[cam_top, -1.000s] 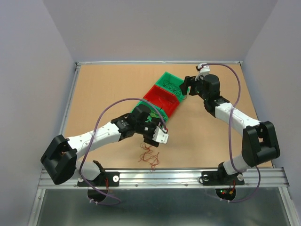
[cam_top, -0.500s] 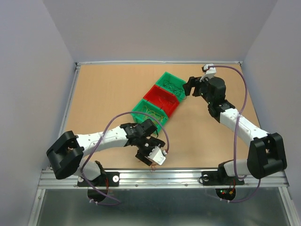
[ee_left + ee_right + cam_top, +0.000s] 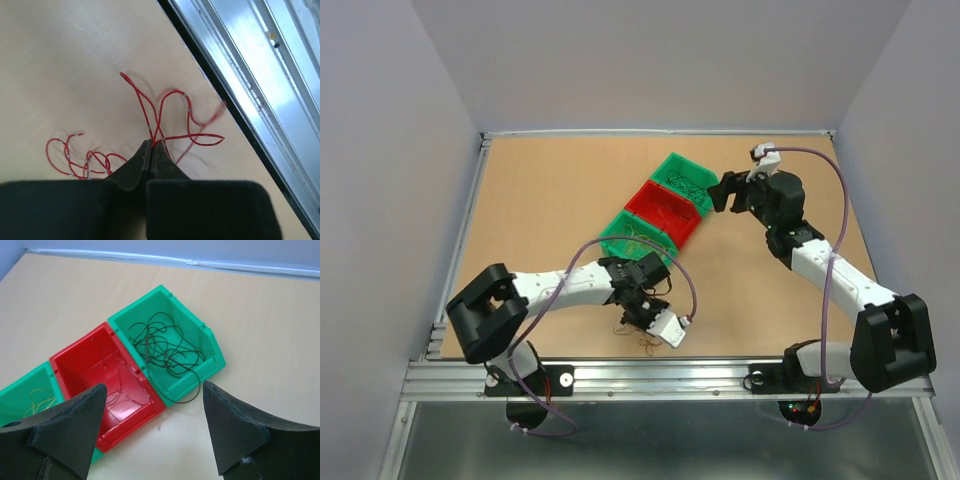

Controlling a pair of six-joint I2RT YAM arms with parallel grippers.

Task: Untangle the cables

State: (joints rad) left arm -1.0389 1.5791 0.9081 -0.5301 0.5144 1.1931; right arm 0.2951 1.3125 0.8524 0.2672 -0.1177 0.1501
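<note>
- The red cables (image 3: 151, 129) are hair-thin wiry strands, some in a low squiggly clump on the left, others rising in tall open loops on the right; they lie on the tan table (image 3: 550, 190) near its front edge, close to the aluminium rail (image 3: 260, 75)
- The left gripper (image 3: 151, 145) is clenched, its two tips pinched together on the red cables where several strands cross
- The left arm lies low across the near side of the table, reaching from its base toward the middle, gripper down at the surface
- Three bins sit touching in a diagonal row: the near green bin (image 3: 20, 390) holds yellow strands (image 3: 37, 400), the red bin (image 3: 82, 352) holds a few thin reddish strands (image 3: 117, 390), and the far green bin (image 3: 215, 347) holds dark cables (image 3: 167, 347) in loose loops, one hanging over its front lip
- The right gripper (image 3: 155, 387) is spread wide and empty, hovering above the bins
- The right arm stretches from its base toward the far green bin
</note>
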